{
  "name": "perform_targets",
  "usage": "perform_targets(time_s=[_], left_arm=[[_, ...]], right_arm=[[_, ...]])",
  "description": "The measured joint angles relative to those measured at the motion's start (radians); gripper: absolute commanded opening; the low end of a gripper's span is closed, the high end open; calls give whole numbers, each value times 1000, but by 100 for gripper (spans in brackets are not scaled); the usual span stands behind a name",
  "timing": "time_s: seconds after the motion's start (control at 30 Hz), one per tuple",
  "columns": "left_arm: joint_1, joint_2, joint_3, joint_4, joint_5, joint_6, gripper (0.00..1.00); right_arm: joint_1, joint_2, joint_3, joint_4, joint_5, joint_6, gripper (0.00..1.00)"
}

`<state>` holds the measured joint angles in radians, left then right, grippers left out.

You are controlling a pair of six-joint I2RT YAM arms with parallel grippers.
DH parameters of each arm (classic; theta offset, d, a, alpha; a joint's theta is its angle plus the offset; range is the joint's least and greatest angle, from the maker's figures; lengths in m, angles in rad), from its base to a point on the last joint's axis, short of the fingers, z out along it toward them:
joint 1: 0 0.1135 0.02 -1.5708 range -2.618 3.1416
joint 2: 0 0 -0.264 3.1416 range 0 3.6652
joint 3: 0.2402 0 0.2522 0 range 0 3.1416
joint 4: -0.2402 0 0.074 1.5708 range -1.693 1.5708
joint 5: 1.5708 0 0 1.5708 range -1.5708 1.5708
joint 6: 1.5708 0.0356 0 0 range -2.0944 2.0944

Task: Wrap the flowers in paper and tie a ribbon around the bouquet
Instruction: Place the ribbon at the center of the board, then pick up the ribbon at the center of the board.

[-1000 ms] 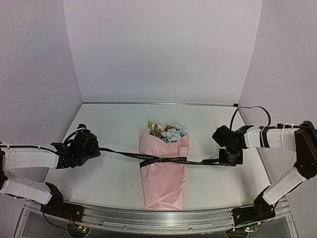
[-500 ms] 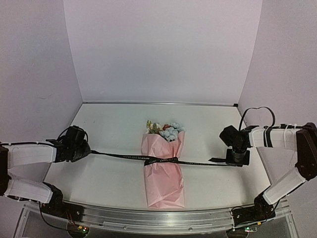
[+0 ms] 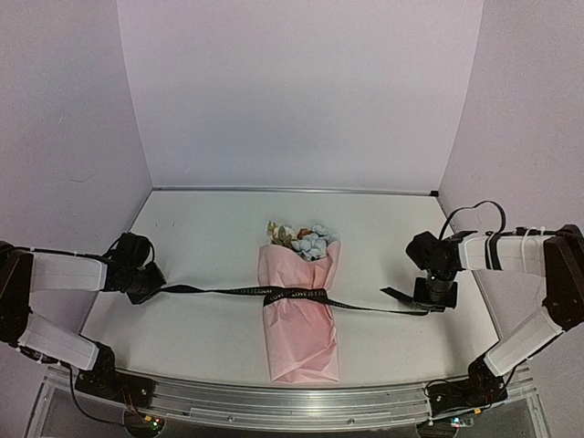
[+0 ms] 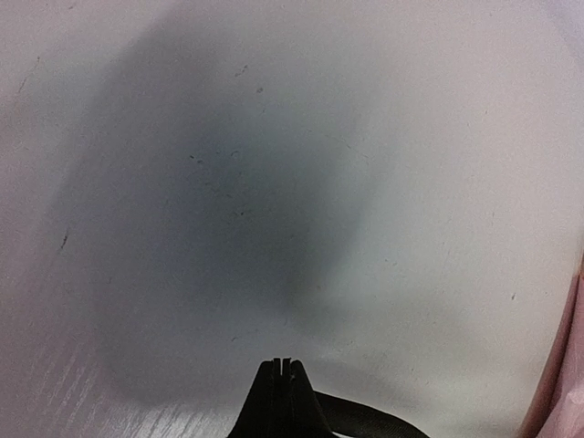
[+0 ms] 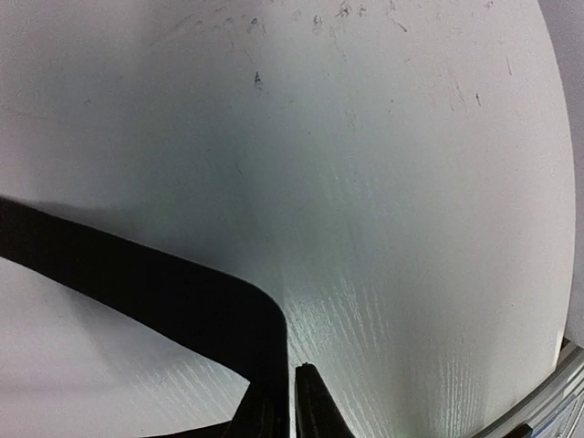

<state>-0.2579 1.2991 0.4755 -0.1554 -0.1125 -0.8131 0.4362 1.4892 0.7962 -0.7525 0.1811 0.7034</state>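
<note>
In the middle of the table (image 3: 210, 228) sits the bouquet (image 3: 299, 319), lying flat with its blunt end toward the near edge. The flowers (image 3: 306, 239) poke out of the far end, and you can make out pale blue, white and a bit of rust. The pink paper (image 3: 301, 351) is wrapped around the stems and looks pinched in where the ribbon (image 3: 219, 291) crosses it, roughly a third of the way down from the flower heads. From there the black ribbon runs out both ways across the table. The left stretch goes fairly straight to the left gripper (image 3: 151, 283), which is low over the table near the left edge. Its wrist view shows the fingers (image 4: 274, 383) clenched tight together, with the ribbon coming out from between them toward the right, so it's grasping the ribbon. The right stretch sags onto the table and ends at the right gripper (image 3: 431, 304), well off to the right, with a short loose tail sticking out just left of it. In the right wrist view those fingers (image 5: 310, 401) are parted by just a crack, with a sliver of table showing between the tips. The ribbon runs down against the left finger, and honestly I can't tell if it's pinched there or just lying against it.
</note>
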Motion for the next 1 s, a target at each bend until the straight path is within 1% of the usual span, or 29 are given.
perform_targets(time_s=[0.07, 0.13, 0.17, 0.2, 0.23, 0.27, 0.37, 0.4, 0.47, 0.6, 0.67, 0.77, 0.8, 0.87, 0.93, 1.0], left_arm=[[0, 0, 0, 0, 14, -1, 0], [0, -1, 0, 0, 23, -7, 4], [0, -2, 0, -1, 26, -11, 10], [0, -4, 0, -2, 27, -17, 19], [0, -7, 0, -4, 27, -27, 26], [0, -13, 0, -8, 25, -37, 31], [0, -40, 0, -35, 7, -59, 55], [0, -57, 0, -50, -2, -75, 61], [0, -100, 0, -76, -25, -98, 66], [2, -201, 13, -132, -55, -82, 71], [2, -239, 34, -132, -38, -13, 73], [-19, -245, 90, -110, 39, 113, 73], [-53, -231, 119, -103, 60, 168, 71], [-168, -185, 184, -78, 105, 290, 70], [-310, -114, 262, -40, 158, 430, 67], [-407, -50, 312, -5, 220, 562, 67]], right_arm=[[0, 2, 1, 0, -26, -7, 18], [0, 2, 4, 0, -55, -19, 22], [0, 2, 8, 0, -71, -25, 24], [0, 2, 13, 0, -87, -34, 27], [0, 2, 18, 2, -102, -44, 30], [0, 2, 23, 2, -117, -54, 32], [0, -1, 33, 4, -157, -84, 40], [0, -5, 34, 4, -171, -96, 43], [0, -18, 34, 3, -192, -119, 47], [0, -64, 35, 9, -220, -168, 53], [0, -86, 35, 23, -233, -199, 54], [8, -108, 35, 60, -253, -248, 56], [14, -114, 34, 79, -260, -273, 57], [28, -120, 34, 114, -280, -318, 58], [44, -122, 31, 153, -309, -363, 60], [55, -122, 22, 190, -338, -398, 61]])
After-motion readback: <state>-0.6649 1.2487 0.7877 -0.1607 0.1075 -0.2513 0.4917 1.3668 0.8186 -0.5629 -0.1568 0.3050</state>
